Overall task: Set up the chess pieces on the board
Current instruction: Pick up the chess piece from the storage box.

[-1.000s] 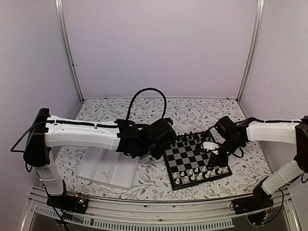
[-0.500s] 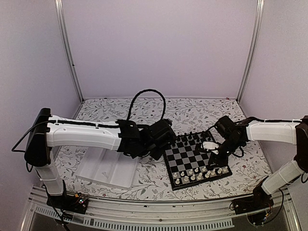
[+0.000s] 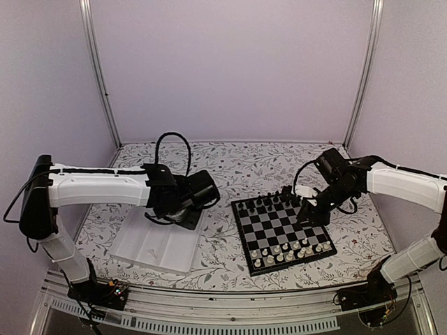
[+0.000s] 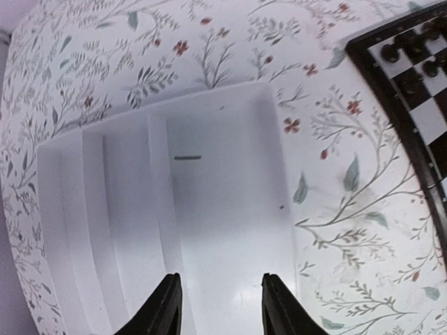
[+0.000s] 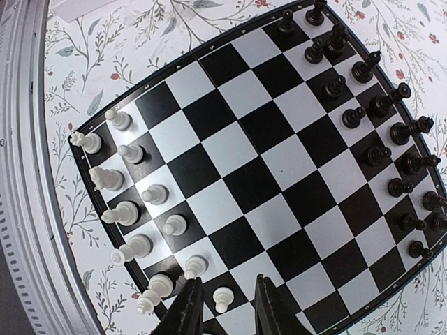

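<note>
The board (image 3: 279, 229) lies right of centre, and its corner shows in the left wrist view (image 4: 363, 52). Cream-white pieces (image 3: 290, 252) stand in two rows along its near edge. Black pieces (image 3: 269, 203) stand along its far edge. In the right wrist view the white pieces (image 5: 129, 209) are on the left and the black pieces (image 5: 391, 132) on the right of the board (image 5: 279, 167). My right gripper (image 5: 227, 310) is open above the board's right side (image 3: 305, 216), with a white pawn (image 5: 222, 299) standing on a square between its fingers. My left gripper (image 4: 220, 307) is open and empty over the white tray (image 4: 209, 209).
The white compartment tray (image 3: 150, 248) lies left of the board on the floral tablecloth, with no pieces showing in it. A black cable (image 3: 171, 143) loops up behind the left arm. Metal frame posts stand at the back corners.
My left arm has swung left, from the board's left edge to over the tray. My right gripper has risen higher over the board.
</note>
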Available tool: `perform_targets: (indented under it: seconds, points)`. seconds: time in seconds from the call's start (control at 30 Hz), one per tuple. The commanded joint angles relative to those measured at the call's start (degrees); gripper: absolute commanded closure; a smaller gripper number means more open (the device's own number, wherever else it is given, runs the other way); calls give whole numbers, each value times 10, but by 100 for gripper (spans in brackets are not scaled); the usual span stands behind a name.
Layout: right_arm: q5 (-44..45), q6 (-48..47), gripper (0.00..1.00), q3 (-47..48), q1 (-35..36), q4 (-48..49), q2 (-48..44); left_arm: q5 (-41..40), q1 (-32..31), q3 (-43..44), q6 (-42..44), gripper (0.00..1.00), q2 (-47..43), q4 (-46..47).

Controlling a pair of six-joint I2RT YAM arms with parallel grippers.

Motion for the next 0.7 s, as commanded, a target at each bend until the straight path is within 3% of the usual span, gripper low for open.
perform_targets:
  seconds: [0.0,0.2,0.4,0.67]
  points:
    - [-21,15,72,13,-12,10,-7,104,48,-89,-82,62,-87,-78]
    - [-30,5,72,16,-39,16,4,169,87,-168,-115,67,-165,-81]
    - [-41,5,72,13,-40,20,11,196,130,-207,-97,60,-156,-90]
    - [-41,12,72,1,-40,22,-1,228,168,-225,-31,65,-135,-45]
